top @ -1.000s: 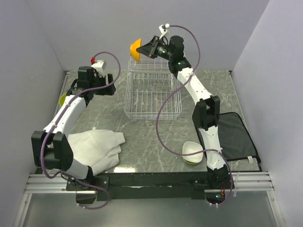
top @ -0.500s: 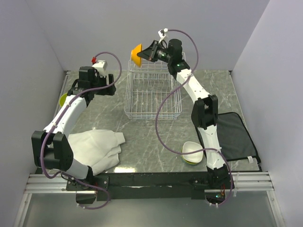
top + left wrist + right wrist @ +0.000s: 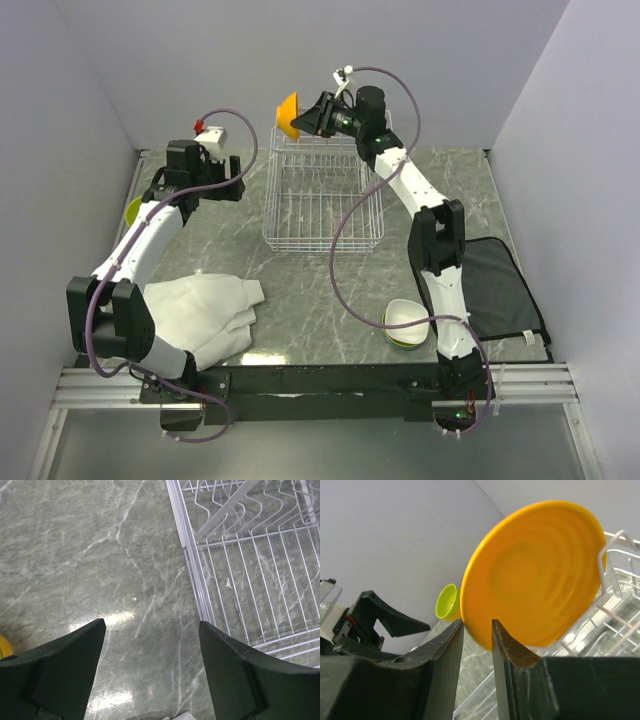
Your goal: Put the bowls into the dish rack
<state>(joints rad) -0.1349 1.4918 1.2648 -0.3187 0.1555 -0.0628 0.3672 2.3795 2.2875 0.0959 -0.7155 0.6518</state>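
Note:
My right gripper (image 3: 304, 114) is shut on the rim of an orange bowl (image 3: 288, 114) and holds it tilted on edge, high above the back left corner of the white wire dish rack (image 3: 322, 200). In the right wrist view the orange bowl (image 3: 535, 572) fills the frame above the jaws (image 3: 477, 627), next to a rack wire (image 3: 602, 575). My left gripper (image 3: 151, 630) is open and empty over bare table, just left of the rack's edge (image 3: 192, 565). A lime bowl (image 3: 132, 210) sits at the far left. A white-inside bowl (image 3: 404, 314) rests on a lime one at front right.
A crumpled white cloth (image 3: 205, 312) lies at front left. A black mat (image 3: 500, 285) lies at the right edge. Grey walls close in the table at the back and sides. The lime bowl (image 3: 447, 601) shows beyond my left arm (image 3: 375, 620).
My right gripper has shifted slightly right and down with the orange bowl, closer to the rack's back corner. The left arm has not moved.

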